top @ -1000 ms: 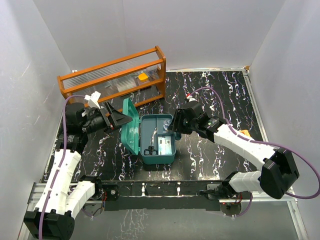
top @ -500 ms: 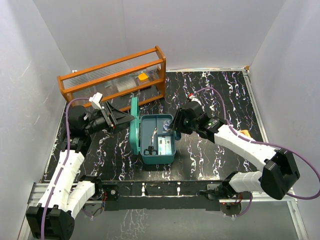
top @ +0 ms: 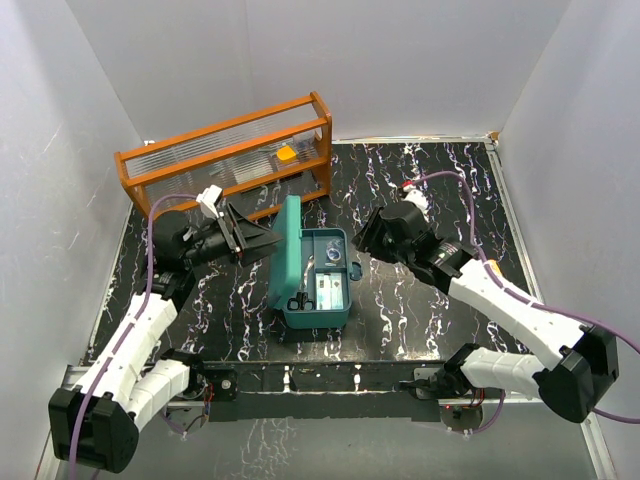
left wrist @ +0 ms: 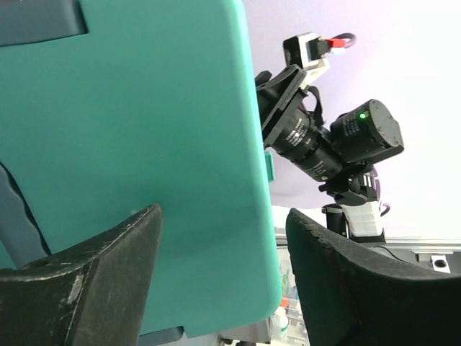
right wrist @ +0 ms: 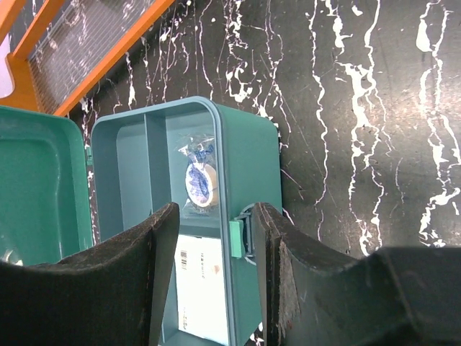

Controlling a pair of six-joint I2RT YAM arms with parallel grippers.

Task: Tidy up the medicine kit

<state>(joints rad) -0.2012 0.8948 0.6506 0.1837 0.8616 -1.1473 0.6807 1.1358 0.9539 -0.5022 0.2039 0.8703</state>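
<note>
The teal medicine kit [top: 313,318] stands open mid-table, its lid [top: 290,245] raised almost upright on the left side. My left gripper [top: 266,240] is open against the lid's outer face; in the left wrist view the lid [left wrist: 144,108] fills the left half of the frame and its free edge lies between the spread fingers [left wrist: 223,216]. My right gripper [top: 362,243] hovers open at the kit's right wall. In the right wrist view its fingers [right wrist: 218,213] straddle the wall and small latch [right wrist: 238,238] without touching. Inside lie a bagged tape roll [right wrist: 199,180], a white carton [right wrist: 202,288] and scissors [top: 298,300].
An orange-brown wooden rack [top: 230,155] with clear ribbed panels stands at the back left, just behind the lid, with a small orange item [top: 287,154] inside. White walls close in the black marbled table [top: 440,190] on three sides.
The lid has swung from lying open on the left to nearly upright, with my left gripper following it rightward. My right gripper has drawn back right, off the kit's interior.
</note>
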